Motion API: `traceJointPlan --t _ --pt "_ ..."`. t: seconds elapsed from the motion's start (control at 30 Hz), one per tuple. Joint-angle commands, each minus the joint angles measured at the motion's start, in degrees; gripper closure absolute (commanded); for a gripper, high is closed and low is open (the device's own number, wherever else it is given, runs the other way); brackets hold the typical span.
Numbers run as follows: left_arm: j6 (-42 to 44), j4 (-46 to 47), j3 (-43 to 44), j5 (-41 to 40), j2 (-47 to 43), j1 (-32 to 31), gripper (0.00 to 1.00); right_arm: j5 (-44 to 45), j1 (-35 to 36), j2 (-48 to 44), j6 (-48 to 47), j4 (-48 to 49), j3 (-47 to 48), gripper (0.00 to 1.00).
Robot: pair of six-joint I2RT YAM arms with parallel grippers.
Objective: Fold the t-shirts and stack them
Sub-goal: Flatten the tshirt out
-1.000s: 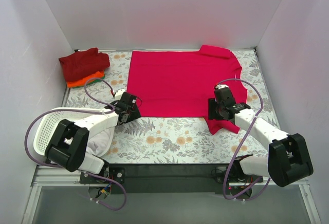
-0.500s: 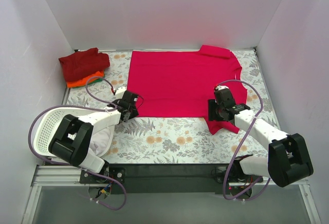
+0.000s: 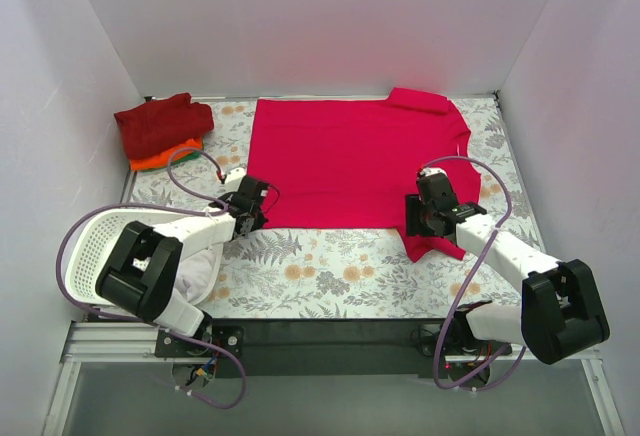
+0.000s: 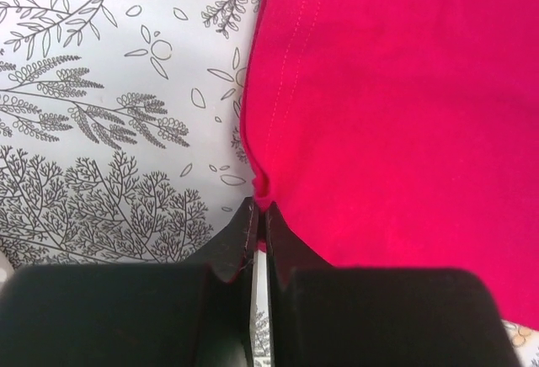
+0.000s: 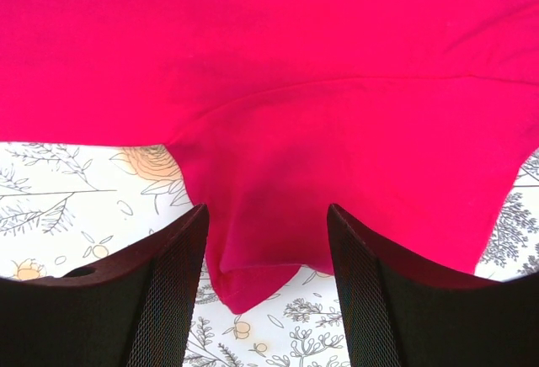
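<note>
A bright pinkish-red t-shirt [image 3: 350, 161] lies spread flat across the back middle of the table. My left gripper [image 3: 258, 206] is at its near left corner. In the left wrist view the jaws of the left gripper [image 4: 259, 214] are shut, with a small pinch of the shirt's hem [image 4: 263, 186] between the tips. My right gripper [image 3: 424, 224] is low over the near right sleeve [image 5: 269, 241], open, its fingers standing on either side of the sleeve fold. At the back left lies a folded dark red t-shirt [image 3: 160, 124] on top of an orange one [image 3: 165, 159].
A white lattice basket [image 3: 85, 246] with white cloth in it sits at the near left beside the left arm. White walls close in the flower-printed table [image 3: 330, 266] on three sides.
The left gripper shifted a little at the shirt's near left corner and closed on its hem. The right arm stayed still.
</note>
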Motion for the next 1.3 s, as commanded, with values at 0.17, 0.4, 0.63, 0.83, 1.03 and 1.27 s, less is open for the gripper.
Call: traceJointPlan --t 0.17,0.4,0.63,0.83,1.03,1.27 --pt "0.45 -1.05 2.00 -0.40 -9.77 0.02 1.00 5.42 -1.21 -3.86 2.42 -0.84 -0.55 0.46" --pt "2.91 1.23 7.54 0.74 -6.88 0.55 1.00 11.13 -3.31 -11.34 4.88 -3.83 -1.08 0.40" --pt "5.10 5.01 11.67 9.70 -0.11 9.67 1.00 5.96 -9.21 -10.82 5.50 -5.41 -2.13 0.39" --pt "6.95 6.86 12.64 14.18 0.52 13.20 1.00 3.32 -9.65 -9.15 7.87 -7.09 -3.62 0.38" --pt "7.04 9.58 8.70 18.57 -1.51 15.49 1.00 2.00 -10.61 -3.10 9.10 -5.95 -4.51 0.38" --pt "6.78 10.38 7.81 20.52 -3.09 15.93 1.00 4.36 -11.23 2.36 8.58 -2.87 -1.70 0.40"
